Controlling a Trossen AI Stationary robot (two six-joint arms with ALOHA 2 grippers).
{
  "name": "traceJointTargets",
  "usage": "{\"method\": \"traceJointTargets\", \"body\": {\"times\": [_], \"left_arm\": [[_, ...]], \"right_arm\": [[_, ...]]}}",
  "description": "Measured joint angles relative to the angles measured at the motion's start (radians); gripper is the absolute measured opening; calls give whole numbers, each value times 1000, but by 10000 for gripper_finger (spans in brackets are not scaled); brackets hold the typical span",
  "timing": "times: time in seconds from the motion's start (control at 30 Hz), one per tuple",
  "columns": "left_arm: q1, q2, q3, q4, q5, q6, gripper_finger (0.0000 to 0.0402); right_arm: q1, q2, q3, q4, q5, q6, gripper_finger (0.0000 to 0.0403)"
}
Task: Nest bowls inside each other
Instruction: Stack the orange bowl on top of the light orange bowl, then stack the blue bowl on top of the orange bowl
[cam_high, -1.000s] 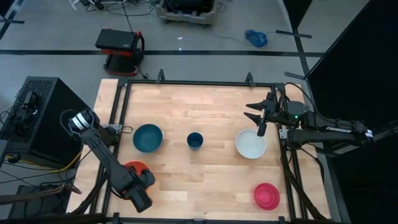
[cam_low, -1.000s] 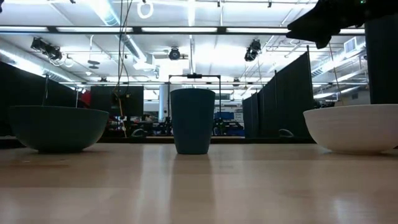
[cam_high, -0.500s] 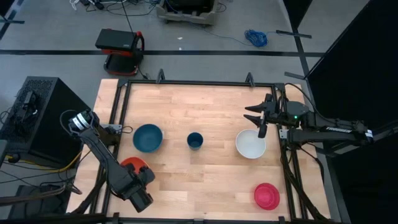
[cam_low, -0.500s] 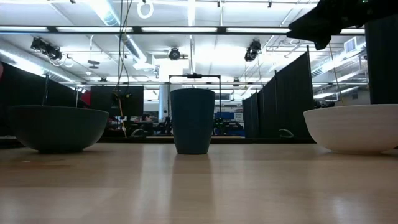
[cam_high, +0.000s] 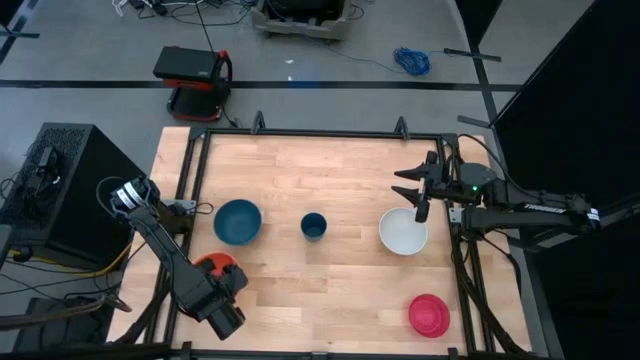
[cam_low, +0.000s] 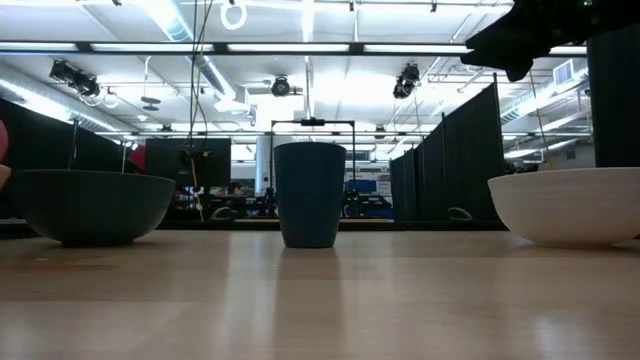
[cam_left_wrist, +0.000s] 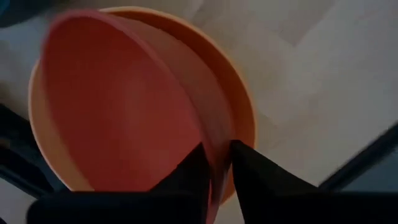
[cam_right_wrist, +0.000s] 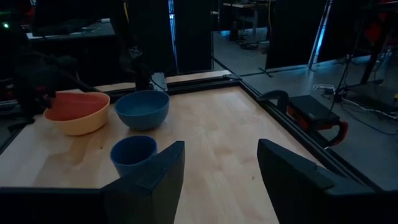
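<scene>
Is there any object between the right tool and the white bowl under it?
Nothing visible does. In the high view the right tool hangs open over the far rim of the white bowl, with only air between them. The small dark blue cup stands apart, toward the table's middle.

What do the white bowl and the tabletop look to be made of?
White bowl: likely plastic, smooth with a matte to slightly satin look, uniform colour, thin even rim. Tabletop: light wood, butcher-block style, shown by jointed strips and grain; its soft reflections in the low view suggest a sealed finish.

Red toolbox (cam_high: 193, 82), blue cable (cam_high: 411, 61)
</scene>
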Motion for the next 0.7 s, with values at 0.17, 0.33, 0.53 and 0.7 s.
{"method": "traceJointTargets", "body": {"times": [0.17,0.33,0.53,0.7], "left_arm": [[0,0,0,10,0,-2,69],[0,0,0,20,0,-4,82],[0,0,0,29,0,-7,100],[0,0,0,28,15,-7,120]], "right_arm": [[0,0,0,0,0,0,188],[0,0,0,1,1,-1,186],[0,0,0,1,1,-1,186],[0,0,0,1,3,-2,198]]}}
